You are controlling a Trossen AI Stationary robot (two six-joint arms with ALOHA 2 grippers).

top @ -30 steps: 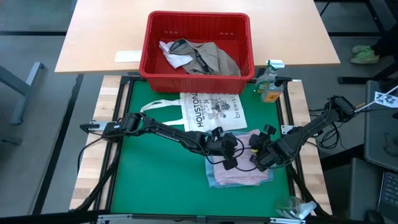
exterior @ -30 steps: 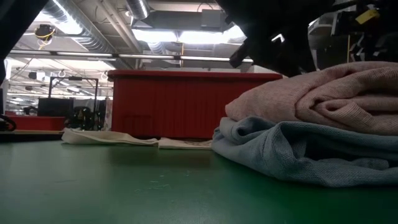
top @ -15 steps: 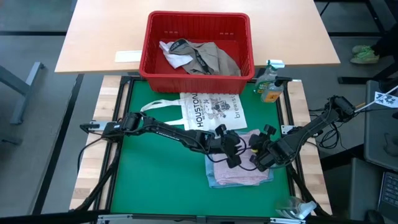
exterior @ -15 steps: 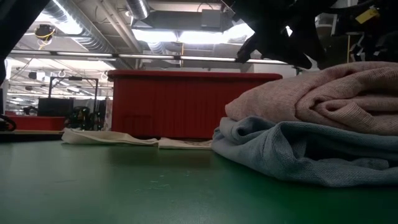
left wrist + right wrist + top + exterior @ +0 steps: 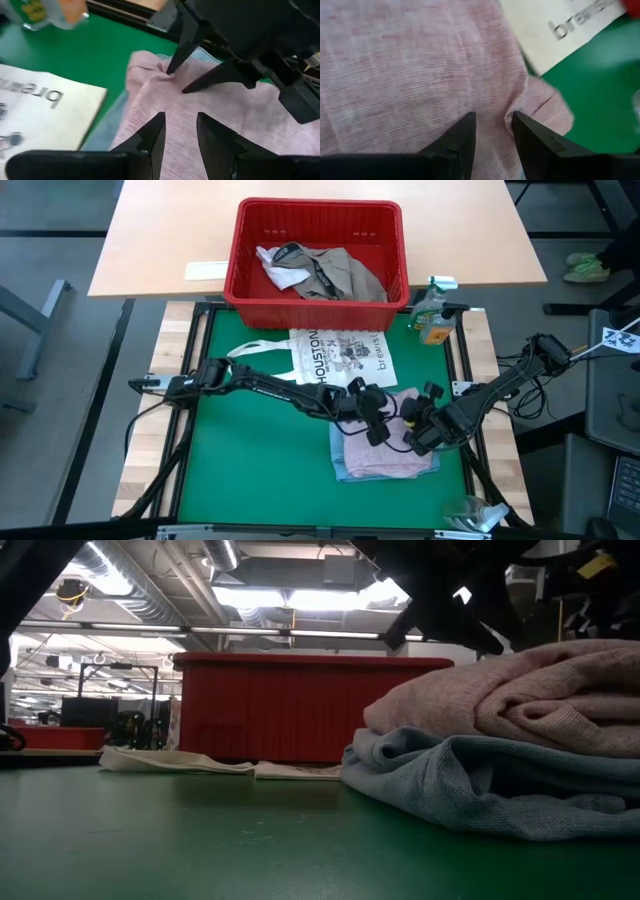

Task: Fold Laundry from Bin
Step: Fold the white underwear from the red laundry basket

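From above, the left gripper (image 5: 372, 423) and right gripper (image 5: 416, 430) meet over the pale pink garment (image 5: 392, 458), stacked on a light blue piece (image 5: 343, 471) for a tidy pile, while the red bin (image 5: 318, 302) beyond them holds khaki-grey laundry (image 5: 340, 275). At table height, the pink fold (image 5: 520, 690) sits on the blue (image 5: 470, 790). Both wrist views show fingers (image 5: 152, 132) (image 5: 462, 135) parted, gripping nothing, just above the pink cloth, probably to smooth it.

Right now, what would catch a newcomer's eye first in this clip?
Both grippers, left and right, meet with jaws parted over the pale pink garment, folded on a light blue piece at the green mat's near right. Behind, the red bin holds crumpled khaki-grey laundry, with a HOUSTON tote flat before it.
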